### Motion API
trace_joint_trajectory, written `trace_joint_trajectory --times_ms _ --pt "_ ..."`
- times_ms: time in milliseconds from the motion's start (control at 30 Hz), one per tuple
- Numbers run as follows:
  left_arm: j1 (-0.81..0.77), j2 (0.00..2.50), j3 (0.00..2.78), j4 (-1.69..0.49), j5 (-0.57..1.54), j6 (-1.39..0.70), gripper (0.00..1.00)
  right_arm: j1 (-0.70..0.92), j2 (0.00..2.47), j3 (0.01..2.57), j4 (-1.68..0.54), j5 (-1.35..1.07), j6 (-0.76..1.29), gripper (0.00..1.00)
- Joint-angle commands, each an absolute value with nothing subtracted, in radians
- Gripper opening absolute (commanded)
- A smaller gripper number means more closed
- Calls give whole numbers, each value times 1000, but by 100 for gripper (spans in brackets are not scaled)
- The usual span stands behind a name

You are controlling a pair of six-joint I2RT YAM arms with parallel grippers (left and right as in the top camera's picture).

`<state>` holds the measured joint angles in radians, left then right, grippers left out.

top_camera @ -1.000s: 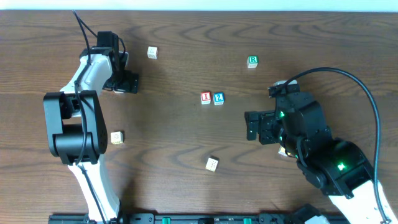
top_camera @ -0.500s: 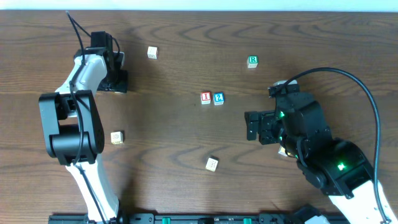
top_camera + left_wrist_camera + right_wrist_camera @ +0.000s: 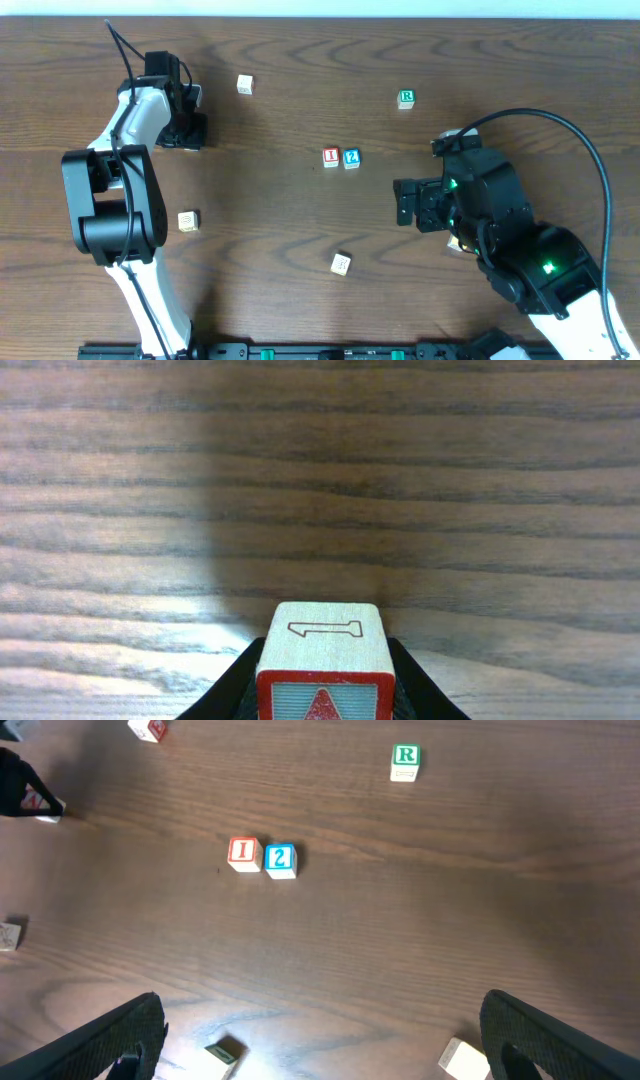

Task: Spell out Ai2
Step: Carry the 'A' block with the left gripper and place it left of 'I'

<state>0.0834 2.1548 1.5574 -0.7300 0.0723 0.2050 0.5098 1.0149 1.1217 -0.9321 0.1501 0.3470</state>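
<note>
A wooden block (image 3: 325, 660) with a red A on its near face and a 1 on top sits between my left gripper's (image 3: 325, 695) black fingers, which press both its sides. Seen from overhead, that gripper (image 3: 188, 131) is at the table's far left and hides the block. The red I block (image 3: 331, 156) and the blue 2 block (image 3: 351, 157) stand side by side, touching, at mid-table. My right gripper (image 3: 407, 202) hovers open to their right with nothing between its fingers (image 3: 120, 1040).
A green R block (image 3: 406, 98) lies at the back right. Loose plain blocks lie at the back left (image 3: 245, 84), the left front (image 3: 188, 220), the middle front (image 3: 341, 263), and one (image 3: 462, 1058) beside the right arm.
My left gripper shifted slightly left and drew its fingers in onto the A block. The right arm and the other blocks have not moved.
</note>
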Motion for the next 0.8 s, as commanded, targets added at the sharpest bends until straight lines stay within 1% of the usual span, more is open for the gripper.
trace_joint_trajectory --times_ms 0,167,333,567,767 --pt "80 2173 1574 -753 83 184 18 496 1015 1122 -935 154 336 99" --pt "52 2155 1577 -781 184 169 13 494 1015 1122 -927 168 336 99" --pt "-19 2131 1591 -783 238 87 9 460 1022 1122 -923 176 331 99" --pt "-229 2130 1604 -767 228 -49 6 433 1045 1122 -923 175 332 99" --pt "-380 2130 1604 -747 135 -222 6 433 1045 1122 -926 164 331 99"
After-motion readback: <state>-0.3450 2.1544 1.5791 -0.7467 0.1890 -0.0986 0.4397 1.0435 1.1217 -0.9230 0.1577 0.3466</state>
